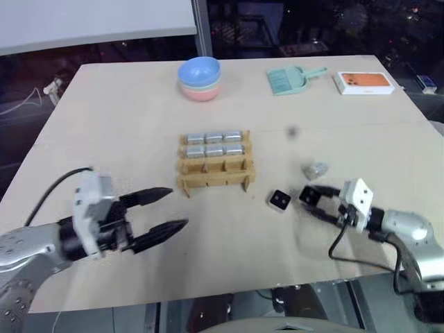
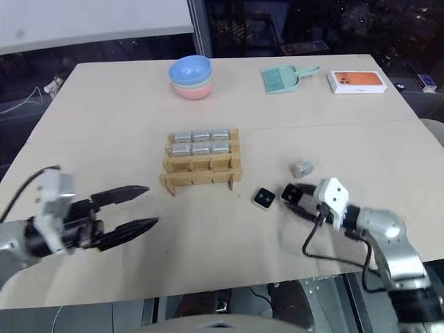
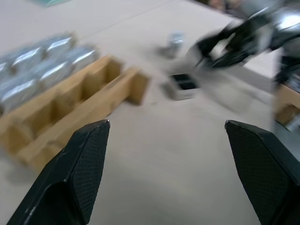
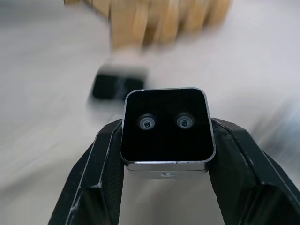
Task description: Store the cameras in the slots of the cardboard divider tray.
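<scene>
The cardboard divider tray (image 1: 216, 182) stands at the table's middle. Several silver-sided cameras (image 1: 214, 143) fill its two far rows, and the two near rows are empty. One camera (image 1: 279, 200) lies face up on the table to the right of the tray. My right gripper (image 1: 310, 201) is just right of it, shut on another camera (image 4: 165, 126) whose black face with two small lenses shows between the fingers. At the near left, my left gripper (image 1: 177, 207) is open with nothing in it, pointing toward the tray's front.
A translucent grey lump (image 1: 316, 168) lies behind my right gripper. Stacked bowls (image 1: 200, 78), a green dustpan (image 1: 291, 80) and a white box with an orange top (image 1: 364, 82) line the far edge. The table's near edge (image 1: 208, 295) is close below both arms.
</scene>
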Controlling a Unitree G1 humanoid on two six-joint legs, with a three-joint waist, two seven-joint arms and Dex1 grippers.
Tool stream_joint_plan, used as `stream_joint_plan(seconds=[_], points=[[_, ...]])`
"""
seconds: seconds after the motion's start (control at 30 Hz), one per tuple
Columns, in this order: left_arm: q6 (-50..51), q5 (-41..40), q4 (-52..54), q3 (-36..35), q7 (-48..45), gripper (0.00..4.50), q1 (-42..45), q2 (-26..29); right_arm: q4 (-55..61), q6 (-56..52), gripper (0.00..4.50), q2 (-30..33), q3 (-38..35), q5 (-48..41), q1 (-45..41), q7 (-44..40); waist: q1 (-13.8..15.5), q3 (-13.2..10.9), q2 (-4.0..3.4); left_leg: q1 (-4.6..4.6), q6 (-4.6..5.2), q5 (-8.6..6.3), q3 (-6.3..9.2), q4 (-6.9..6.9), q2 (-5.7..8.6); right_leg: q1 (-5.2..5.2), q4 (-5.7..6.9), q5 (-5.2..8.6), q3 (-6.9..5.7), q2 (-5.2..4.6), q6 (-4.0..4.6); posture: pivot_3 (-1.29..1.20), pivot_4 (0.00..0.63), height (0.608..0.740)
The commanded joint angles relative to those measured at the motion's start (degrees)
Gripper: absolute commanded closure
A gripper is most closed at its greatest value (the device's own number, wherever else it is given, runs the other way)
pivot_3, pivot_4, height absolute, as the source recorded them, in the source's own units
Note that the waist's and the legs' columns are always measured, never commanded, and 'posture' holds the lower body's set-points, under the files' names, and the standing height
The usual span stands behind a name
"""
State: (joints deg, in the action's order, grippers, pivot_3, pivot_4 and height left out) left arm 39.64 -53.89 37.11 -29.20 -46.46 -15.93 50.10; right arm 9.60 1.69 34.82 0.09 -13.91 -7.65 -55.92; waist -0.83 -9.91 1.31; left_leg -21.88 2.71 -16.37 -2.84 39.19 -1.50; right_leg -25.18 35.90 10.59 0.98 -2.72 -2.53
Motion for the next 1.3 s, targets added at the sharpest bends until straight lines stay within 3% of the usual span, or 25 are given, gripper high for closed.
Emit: stream_joint_plan(seconds=[0.03,0.23,0.4,0.6,0.87,0.97,1.13,1.3], points=[[4.85,-3.33,1.00,6.13,9.16,0.42,6.16,-2.83,-3.20,9.09,2.53,-2.33,4.62,3.84,-8.09,-1.15,0.04,0.00,0.02,0.00,0.00,0.00,0.05,-0.02,0.00,0.02,0.00,0.00,-0.02,0.03,0.01,0.00,0.150,0.740],[10.60,-11.46,-1.89,13.51,17.16,0.42,17.47,-9.27,-13.58,28.13,2.53,-8.17,15.01,13.33,-19.45,-1.57,0.26,-0.01,0.05,-0.12,-0.05,0.03,0.10,-0.02,0.08,0.00,-0.02,-0.30,-0.02,-0.03,0.07,0.00,0.150,0.740],[13.96,-18.13,-4.04,14.74,18.44,0.42,21.12,-9.89,-17.78,39.79,2.53,-12.01,19.86,16.86,-25.75,-0.04,-0.04,-0.03,0.05,-0.13,-0.08,0.05,0.08,0.00,0.15,-0.01,-0.04,-0.18,0.00,-0.12,0.26,0.00,0.150,0.740],[16.29,-19.12,-5.44,16.81,19.28,0.42,22.16,-9.17,-16.60,41.32,2.53,-15.36,23.08,15.74,-27.82,0.78,0.09,-0.02,0.07,-0.08,-0.30,0.18,0.17,-0.01,0.12,0.02,0.05,-0.18,-0.06,-0.08,0.28,0.00,0.150,0.740],[15.91,-19.29,-6.61,15.56,17.70,0.42,22.27,-8.72,-15.99,40.17,2.53,-14.60,24.23,14.70,-26.89,0.72,0.10,-0.02,0.07,-0.08,-0.35,0.21,0.15,0.01,0.14,0.02,0.05,-0.17,-0.04,-0.13,0.29,0.00,0.150,0.740],[15.74,-19.69,-6.26,15.32,17.08,1.25,22.06,-8.65,-15.83,39.71,2.53,-14.46,24.36,14.60,-26.61,0.73,0.07,-0.03,0.06,-0.09,-0.36,0.21,0.15,0.00,0.14,0.02,0.05,-0.17,-0.05,-0.12,0.29,0.00,0.150,0.740],[15.65,-20.71,-6.09,14.83,16.18,3.60,22.27,-8.29,-15.68,38.36,2.53,-14.48,24.66,14.41,-26.20,0.61,0.05,-0.02,0.07,-0.08,-0.34,0.21,0.14,0.01,0.13,0.02,0.05,-0.18,-0.04,-0.12,0.29,0.00,0.150,0.740],[15.47,-19.86,-6.29,15.75,15.28,3.75,22.53,-8.04,-13.87,32.80,2.53,-13.83,25.35,12.75,-25.37,-0.83,0.07,-0.03,0.06,-0.09,-0.33,0.20,0.14,0.00,0.14,0.02,0.05,-0.17,-0.04,-0.12,0.29,0.00,0.150,0.740]])
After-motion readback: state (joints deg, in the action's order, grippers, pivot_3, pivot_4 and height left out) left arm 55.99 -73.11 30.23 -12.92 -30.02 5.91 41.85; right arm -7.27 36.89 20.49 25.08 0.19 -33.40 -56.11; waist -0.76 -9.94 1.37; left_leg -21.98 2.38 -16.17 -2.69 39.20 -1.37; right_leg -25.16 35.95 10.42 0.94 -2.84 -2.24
